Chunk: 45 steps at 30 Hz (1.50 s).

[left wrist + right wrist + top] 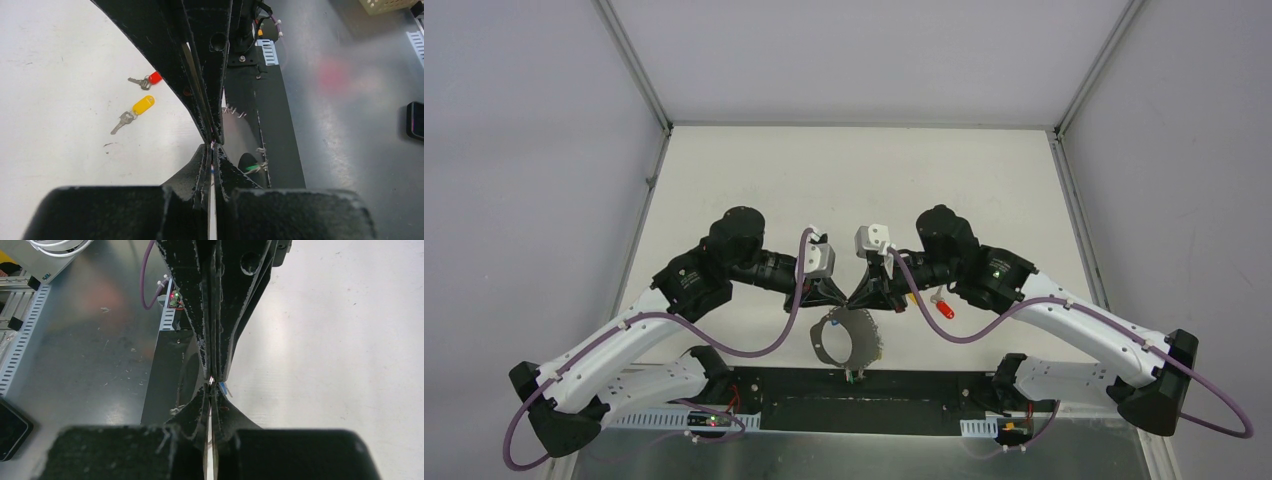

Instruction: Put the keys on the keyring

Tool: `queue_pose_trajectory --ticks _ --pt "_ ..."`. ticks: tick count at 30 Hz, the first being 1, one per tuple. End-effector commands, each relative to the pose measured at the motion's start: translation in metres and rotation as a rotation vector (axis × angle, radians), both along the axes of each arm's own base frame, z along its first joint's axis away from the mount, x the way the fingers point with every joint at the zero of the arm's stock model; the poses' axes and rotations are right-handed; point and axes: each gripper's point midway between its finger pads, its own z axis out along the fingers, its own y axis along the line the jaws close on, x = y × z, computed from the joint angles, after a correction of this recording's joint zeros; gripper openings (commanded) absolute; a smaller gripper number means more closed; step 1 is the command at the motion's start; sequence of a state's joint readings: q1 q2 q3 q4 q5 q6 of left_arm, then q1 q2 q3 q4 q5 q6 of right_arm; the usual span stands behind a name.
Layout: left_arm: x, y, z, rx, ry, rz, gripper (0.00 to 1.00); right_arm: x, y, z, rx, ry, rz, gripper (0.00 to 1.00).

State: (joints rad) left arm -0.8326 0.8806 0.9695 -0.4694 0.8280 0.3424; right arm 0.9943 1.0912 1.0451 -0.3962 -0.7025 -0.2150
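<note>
Top external: keyring [824, 346] in left hand [839, 303]

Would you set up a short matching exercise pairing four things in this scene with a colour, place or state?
Things:
1. keyring
2. red-tagged key
3. left gripper
4. arm cable

Descriptions:
a. purple
b. shut on the keyring
c. lying loose on the white table
d. grey, clamped at its rim

Pairs: 1-d, 2-c, 3-b, 4-a.
</note>
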Motion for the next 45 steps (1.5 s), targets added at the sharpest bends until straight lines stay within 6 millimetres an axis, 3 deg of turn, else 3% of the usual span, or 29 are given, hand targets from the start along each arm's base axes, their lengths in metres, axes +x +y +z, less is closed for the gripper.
queue_pose_trajectory --ticks 1,5,6,8,11,15,19,26,32,35,45 --pt "0.002 -0.005 0.023 -0.056 -0.054 0.002 0.00 -0.002 0.005 0.027 0.092 -0.043 0.021 0.00" --pt "0.007 -0.003 0.024 -0.055 -0.054 0.040 0.00 0.002 0.005 0.027 0.091 -0.050 -0.001 0.00" --pt "0.009 -0.003 0.025 -0.055 -0.050 0.054 0.00 0.005 0.005 0.027 0.091 -0.052 -0.018 0.04" --pt "0.013 -0.001 0.027 -0.056 -0.040 0.089 0.00 0.009 0.004 0.029 0.093 -0.064 -0.052 0.27" --pt "0.021 0.002 0.031 -0.068 -0.017 0.168 0.00 0.017 0.000 0.035 0.120 -0.095 -0.115 0.54" --pt "0.026 0.007 0.049 -0.169 -0.014 0.244 0.00 0.026 -0.008 0.046 0.191 -0.135 -0.203 0.69" --pt "0.025 0.011 0.071 -0.316 -0.050 0.265 0.00 0.028 -0.014 0.053 0.257 -0.159 -0.245 0.70" --pt "0.010 0.013 0.078 -0.437 -0.131 0.191 0.00 0.027 -0.014 0.064 0.336 -0.151 -0.255 0.62" --pt "-0.002 0.014 0.083 -0.529 -0.207 0.117 0.00 0.022 -0.012 0.081 0.409 -0.169 -0.227 0.36" --pt "-0.004 0.018 0.089 -0.602 -0.243 0.122 0.00 0.017 -0.011 0.086 0.433 -0.173 -0.200 0.35" --pt "-0.007 0.024 0.096 -0.646 -0.273 0.128 0.00 0.017 -0.008 0.073 0.408 -0.165 -0.182 0.28"
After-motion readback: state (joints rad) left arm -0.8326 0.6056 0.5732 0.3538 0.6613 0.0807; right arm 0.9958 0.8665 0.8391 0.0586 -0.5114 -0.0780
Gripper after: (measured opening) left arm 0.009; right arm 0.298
